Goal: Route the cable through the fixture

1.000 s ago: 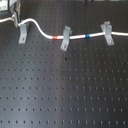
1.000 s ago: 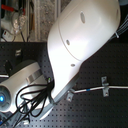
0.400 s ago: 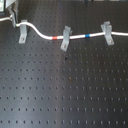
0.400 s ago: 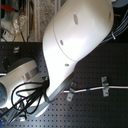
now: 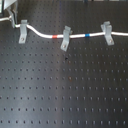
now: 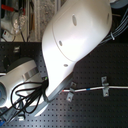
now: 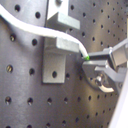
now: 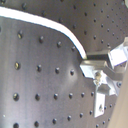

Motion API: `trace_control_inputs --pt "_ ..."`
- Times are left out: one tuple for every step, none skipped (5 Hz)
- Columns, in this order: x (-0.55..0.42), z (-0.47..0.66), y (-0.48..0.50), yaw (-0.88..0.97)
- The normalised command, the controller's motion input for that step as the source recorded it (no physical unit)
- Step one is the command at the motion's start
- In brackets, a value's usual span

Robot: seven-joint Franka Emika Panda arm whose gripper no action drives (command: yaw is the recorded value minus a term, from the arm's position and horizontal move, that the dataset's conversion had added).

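The white cable [image 5: 45, 35], with a red band [image 5: 59, 36] and a blue band [image 5: 87, 36], runs across the black board in the first exterior view. It passes three grey clips. The fixture [image 5: 23, 31] is the clip at the first exterior view's left, and the cable lies across its top [image 7: 59, 40]. Just beyond it my gripper [image 5: 9, 20] is shut on the cable partway along. In both wrist views the fingers [image 7: 112, 55] pinch the cord [image 8: 65, 30]. The second exterior view hides the fixture and the gripper [image 8: 86, 60] behind the arm.
A middle clip [image 5: 65, 37] and a wider-topped clip [image 5: 106, 31] also hold the cable. The white arm [image 6: 75, 40] fills much of the second exterior view, with black cables [image 6: 25, 100] at its base. Perforated black board [image 5: 65, 90] stretches toward the front.
The cable's left stretch has come down from a raised arch to lie lower across the left clip. The arm has shifted slightly in the second exterior view.
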Motion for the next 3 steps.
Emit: trace_control_inputs --pt "-0.070 0.04 0.026 0.14" --pt "0.040 -0.09 -0.090 0.08" --pt "0.071 -0.08 -0.125 0.00"
